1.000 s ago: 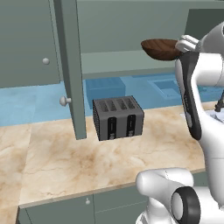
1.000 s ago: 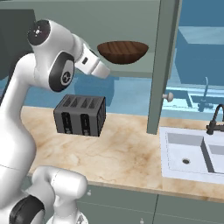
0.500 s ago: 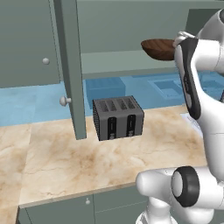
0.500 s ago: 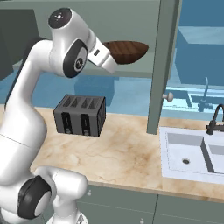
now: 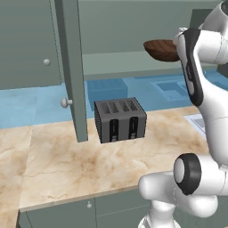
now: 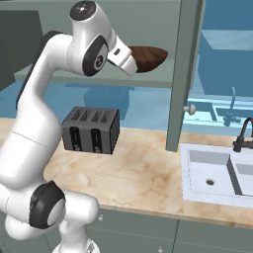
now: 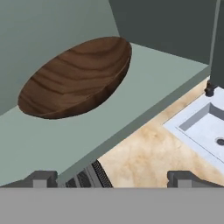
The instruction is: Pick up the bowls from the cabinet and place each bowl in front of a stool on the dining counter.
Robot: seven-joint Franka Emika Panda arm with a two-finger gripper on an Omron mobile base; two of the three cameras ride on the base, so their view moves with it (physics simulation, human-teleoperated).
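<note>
Left base view, left to right: a grey-green wall cabinet (image 5: 31,44) with a flat door and small pale round knob is seen at far left. Next to it an opened grey-green door (image 5: 72,67) is seen edge-on, its knob facing left. A dark grey slotted four-slice toaster (image 5: 120,119) is set on the narrow beige veined marble worktop (image 5: 58,164), just right of the door's lower edge. Above and to the right, a shallow round dark brown wooden bowl (image 5: 161,49) is seated on the pale grey-green cabinet shelf (image 5: 116,62), partly covered by the white arm.

Right base view: the toaster (image 6: 91,130) is at left on the worktop (image 6: 143,178); the bowl (image 6: 148,57) is seen on the shelf just past the end of the arm. Further right, the opened door (image 6: 185,69) is again edge-on, then a white inset double sink (image 6: 217,173) with a black faucet (image 6: 244,133).

Hand view: the bowl (image 7: 78,76) is seen tilted (camera is rolled), resting on the shelf (image 7: 144,87) close to the cabinet's back wall. The two-finger gripper (image 7: 111,179) is held short of the shelf edge, apart from the bowl. Fingers (image 7: 41,178) are spread wide with nothing between them. The sink (image 7: 203,127) is seen at right, below.
</note>
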